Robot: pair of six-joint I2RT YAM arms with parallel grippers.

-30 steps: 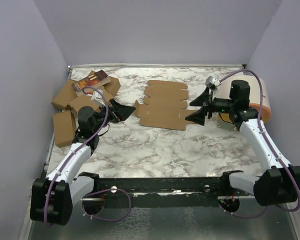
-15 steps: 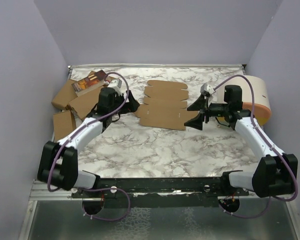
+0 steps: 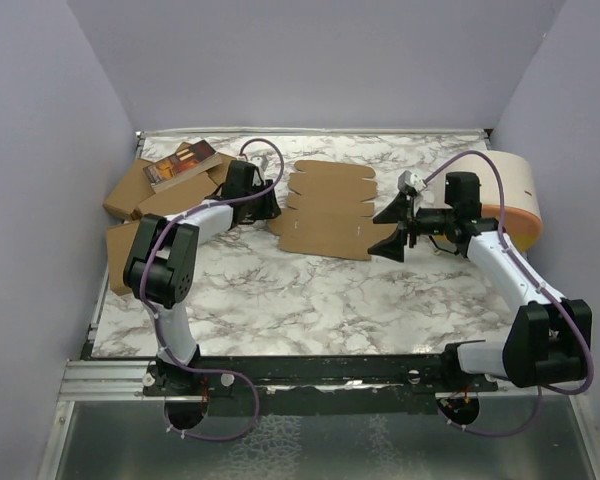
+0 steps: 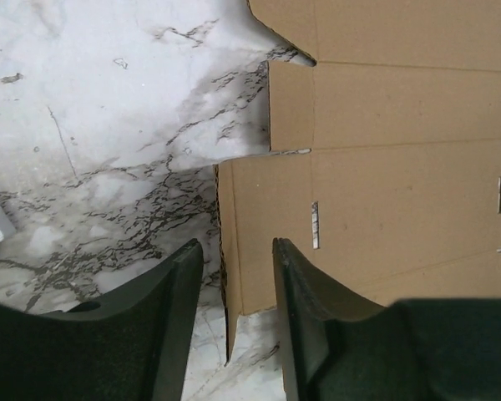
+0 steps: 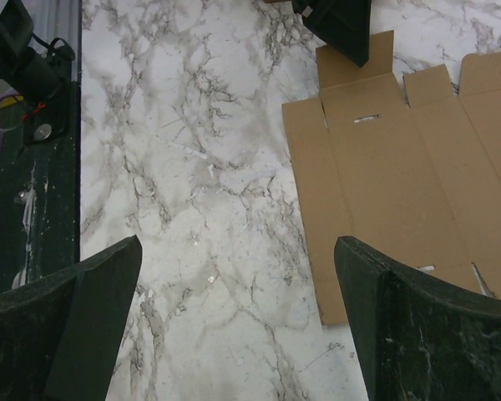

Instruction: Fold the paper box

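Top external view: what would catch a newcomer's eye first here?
The flat brown paper box lying unfolded in the middle of the marble table stands out first, with the left hand at its left edge and the right hand, wide open, at its right edge. Next come the heap of brown cartons at the far left and the big white cylinder with an orange rim at the right.

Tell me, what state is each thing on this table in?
paper box: unfolded, lying flat.
left gripper: partly open, astride the box's left edge.
right gripper: wide open, empty, by the box's right edge.
heap of cartons: folded up, piled at the left.
white cylinder: lying on its side.
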